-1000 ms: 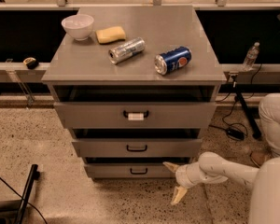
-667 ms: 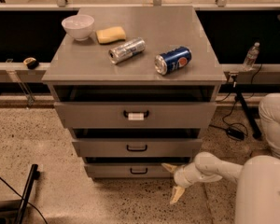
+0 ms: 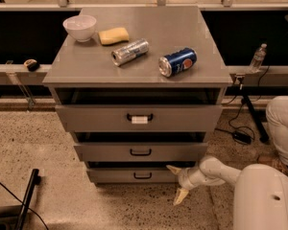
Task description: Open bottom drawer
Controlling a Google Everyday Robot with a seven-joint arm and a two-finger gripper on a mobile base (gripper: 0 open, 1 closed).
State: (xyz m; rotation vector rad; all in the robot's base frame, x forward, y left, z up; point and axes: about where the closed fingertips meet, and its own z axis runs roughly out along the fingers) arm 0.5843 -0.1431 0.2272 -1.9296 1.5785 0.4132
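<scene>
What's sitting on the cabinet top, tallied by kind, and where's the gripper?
Cans: 2 (silver can, blue can)
Bowls: 1 (white bowl)
Sponges: 1 (yellow sponge)
Total: 4
The gripper is open beside the bottom drawer's right end.

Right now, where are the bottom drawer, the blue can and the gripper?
bottom drawer [image 3: 115, 175], camera view, front panel.
blue can [image 3: 178, 61], camera view, its side.
gripper [image 3: 174, 184], camera view, between open fingertips, right of drawer.

Lab-like room: terrazzo floor [image 3: 33, 143], cables [image 3: 240, 136], grey cabinet [image 3: 149, 20], hand [image 3: 173, 185] beside bottom drawer [image 3: 115, 176].
</scene>
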